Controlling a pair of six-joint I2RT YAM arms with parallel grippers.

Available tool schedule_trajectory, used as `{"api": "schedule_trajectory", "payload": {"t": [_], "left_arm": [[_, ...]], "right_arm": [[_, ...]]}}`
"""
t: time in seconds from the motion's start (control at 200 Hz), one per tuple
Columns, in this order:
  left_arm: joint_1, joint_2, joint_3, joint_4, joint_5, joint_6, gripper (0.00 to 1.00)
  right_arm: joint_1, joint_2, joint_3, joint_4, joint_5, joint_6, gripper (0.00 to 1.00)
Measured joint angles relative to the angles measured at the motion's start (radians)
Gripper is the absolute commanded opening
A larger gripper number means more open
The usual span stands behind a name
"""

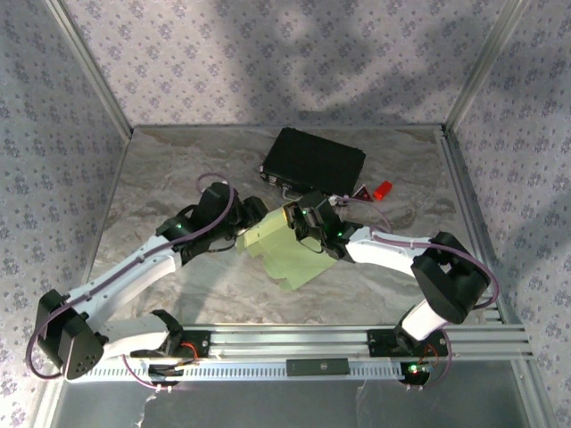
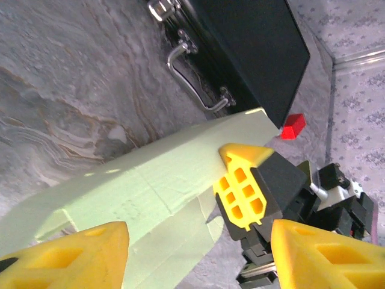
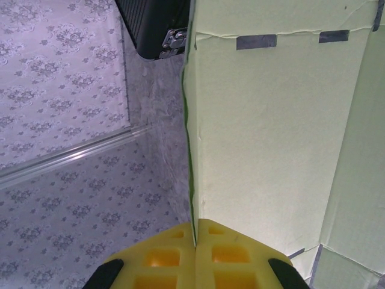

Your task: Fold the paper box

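The tabletop (image 1: 178, 169) is a grey marbled surface. Wall panels (image 1: 268, 53) with a lilac floral print enclose it on three sides. Aluminium posts (image 1: 92, 67) rise from the rear corners. Soft shadows fall across the back panel.

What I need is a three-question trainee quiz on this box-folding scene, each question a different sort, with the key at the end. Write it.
1. True or false: the right hand is shut on an edge of the paper box.
2. In the top view, what lies on the table beyond the paper box? A. a black case B. a blue bowl C. a glass bottle
3. Fill in: the small object lying just right of the black case is ___ in colour.
Key: 1 true; 2 A; 3 red.
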Motion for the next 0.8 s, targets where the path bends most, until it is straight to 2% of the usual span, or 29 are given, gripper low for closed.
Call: {"api": "schedule_trajectory", "payload": {"t": [0.8], "left_arm": [[-0.031, 0.062, -0.058, 0.092, 0.008, -0.078, 0.65]], "right_arm": [[0.0, -0.022, -0.001, 0.004, 0.003, 0.002, 0.0]]}}
